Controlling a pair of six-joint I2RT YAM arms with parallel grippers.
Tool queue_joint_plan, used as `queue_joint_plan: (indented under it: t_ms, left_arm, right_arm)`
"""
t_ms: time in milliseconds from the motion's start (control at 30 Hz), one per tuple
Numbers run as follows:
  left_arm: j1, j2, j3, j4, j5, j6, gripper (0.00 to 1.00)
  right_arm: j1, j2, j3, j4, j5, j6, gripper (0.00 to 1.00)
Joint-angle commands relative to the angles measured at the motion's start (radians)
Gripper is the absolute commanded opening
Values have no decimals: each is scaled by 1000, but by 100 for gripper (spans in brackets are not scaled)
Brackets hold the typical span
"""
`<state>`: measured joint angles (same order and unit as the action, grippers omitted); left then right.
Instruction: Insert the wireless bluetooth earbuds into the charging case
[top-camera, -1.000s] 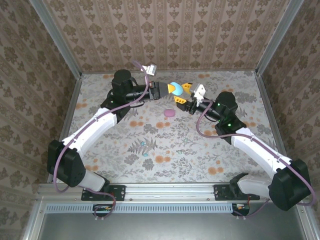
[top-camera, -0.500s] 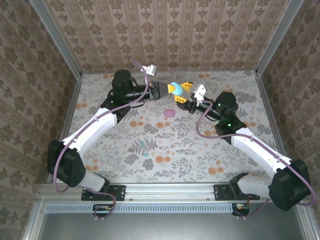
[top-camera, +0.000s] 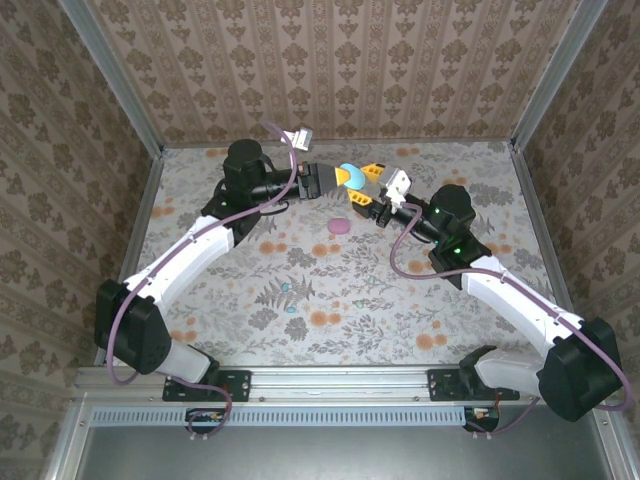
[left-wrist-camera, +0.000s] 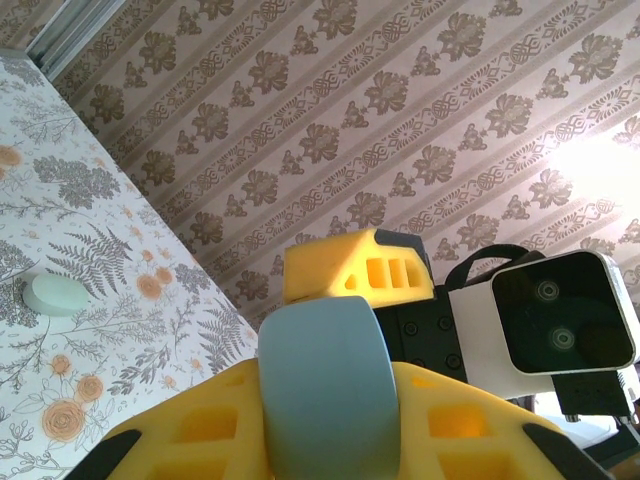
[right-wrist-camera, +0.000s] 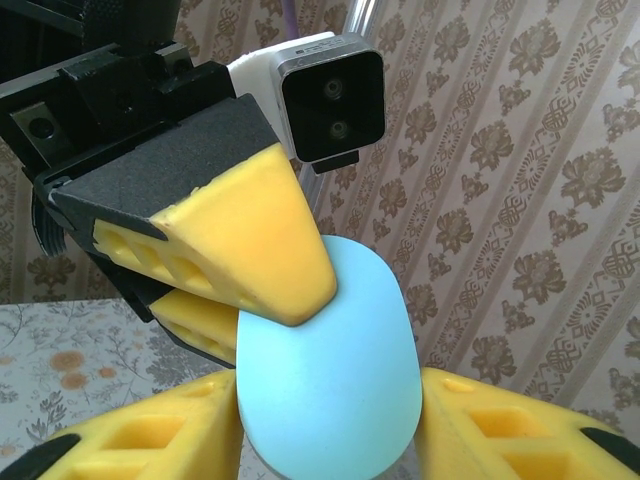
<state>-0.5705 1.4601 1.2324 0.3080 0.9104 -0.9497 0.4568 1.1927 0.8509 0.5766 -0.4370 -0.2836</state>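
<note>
A light blue pebble-shaped charging case (top-camera: 350, 177) hangs in the air over the back of the mat, its lid shut. My left gripper (top-camera: 343, 179) is shut on it from the left; in the left wrist view the case (left-wrist-camera: 322, 370) sits between the yellow fingers of that gripper (left-wrist-camera: 325, 425). My right gripper (top-camera: 366, 186) reaches it from the right, and its fingers press both sides of the case (right-wrist-camera: 330, 350). The left gripper's fingers (right-wrist-camera: 230, 240) clamp the case's upper end there. The earbuds are hidden from me.
A pink case (top-camera: 339, 226) lies on the floral mat (top-camera: 330, 290) just below the grippers. A mint pebble (left-wrist-camera: 57, 294) rests on the mat near the back wall. Patterned walls and metal posts close in the back and sides.
The right gripper's jaws have narrowed onto the blue case. Both arms have barely moved.
</note>
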Motion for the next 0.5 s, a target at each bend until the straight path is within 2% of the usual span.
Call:
queue_joint_plan:
  t_ms: [0,100,200,300,467]
  left_arm:
    - [-11,0,2,29,16,-15,21]
    - [-12,0,2,24,11,-6,26]
    - [-12,-7,2,-8,-7,41,44]
    - [-12,-33,10,-77,-32,148,59]
    - [-3,-93,-18,-129,-55,400,74]
  right_arm:
    - [10,-10,1,39,30,-17,44]
    - [11,-14,4,24,26,0,41]
    - [10,-24,18,-33,7,32,37]
    - [7,-35,44,-123,-25,74,37]
    - [-14,-44,65,-211,-157,151,35]
